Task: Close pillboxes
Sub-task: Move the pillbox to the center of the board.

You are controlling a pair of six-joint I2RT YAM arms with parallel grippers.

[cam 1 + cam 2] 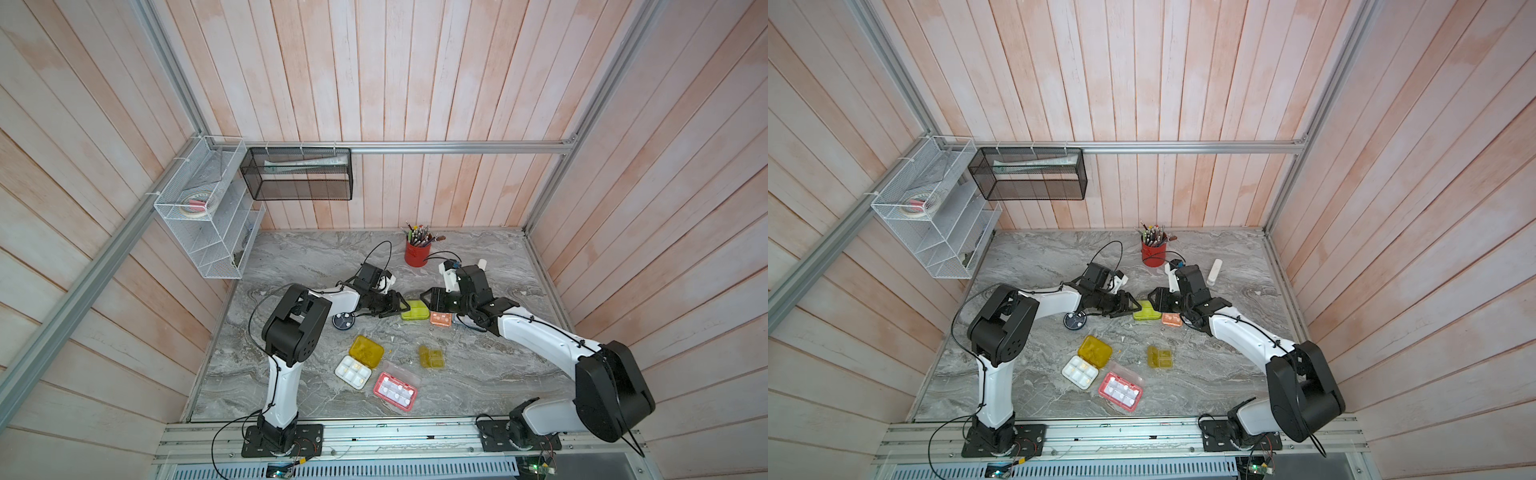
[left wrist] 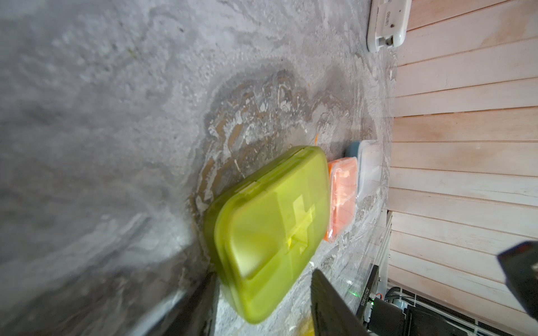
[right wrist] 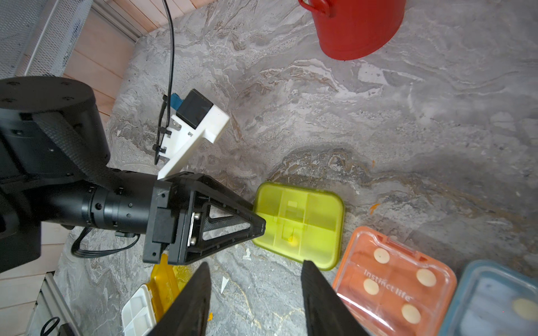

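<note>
Orange pillbox (image 3: 393,286) lettering legible at right wrist; top views blur it

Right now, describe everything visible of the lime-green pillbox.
The lime-green pillbox is a translucent plastic rectangle with rounded corners, its lid shut, a cross shape on top and compartment dividers showing through. It lies flat on the marble table, close beside the orange pillbox. The tip of the left gripper overlaps one edge; whether it touches is unclear.
</note>
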